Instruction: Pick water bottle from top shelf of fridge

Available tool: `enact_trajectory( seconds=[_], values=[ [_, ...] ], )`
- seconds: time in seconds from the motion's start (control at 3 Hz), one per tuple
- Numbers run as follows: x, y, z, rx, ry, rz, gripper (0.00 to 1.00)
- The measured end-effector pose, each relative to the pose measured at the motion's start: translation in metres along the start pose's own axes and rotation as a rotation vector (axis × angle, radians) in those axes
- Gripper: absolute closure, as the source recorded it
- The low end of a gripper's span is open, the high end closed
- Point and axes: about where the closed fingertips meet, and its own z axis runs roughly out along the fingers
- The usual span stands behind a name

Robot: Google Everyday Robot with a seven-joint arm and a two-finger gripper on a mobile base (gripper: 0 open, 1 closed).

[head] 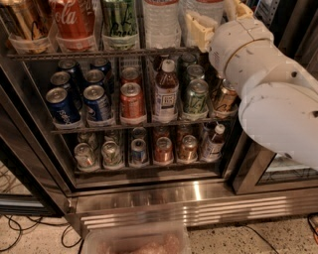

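Camera view has the gripper (213, 16) up at the top shelf (99, 53) of the fridge (149, 196), its cream fingers (198, 30) spread apart and holding nothing. The water bottle (203, 6) stands upright just behind them, partly hidden, so I judge the reach goes straight inward. A second bottle (161, 22) stands just beside it.

White script reading "Cola" crosses the red label of the cola can (74, 17) at the left of the top shelf (99, 53). On the rack below, the front left blue can (62, 106) has pale letters down its side that look like "pepsi". The print on the green can (119, 22) and the brown-drink bottle (165, 92) cannot be read. The gripper (218, 17) is at the top shelf's right end
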Motion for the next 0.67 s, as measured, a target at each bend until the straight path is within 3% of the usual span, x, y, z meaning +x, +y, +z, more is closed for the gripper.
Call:
enact_trajectory(
  seconds=[0.33, 0.67],
  values=[
    [-0.0062, -0.0004, 0.0037, 0.000, 0.000, 0.002, 0.25],
    [-0.0102, -0.0010, 0.0068, 0.002, -0.001, 0.003, 0.21]
  ],
)
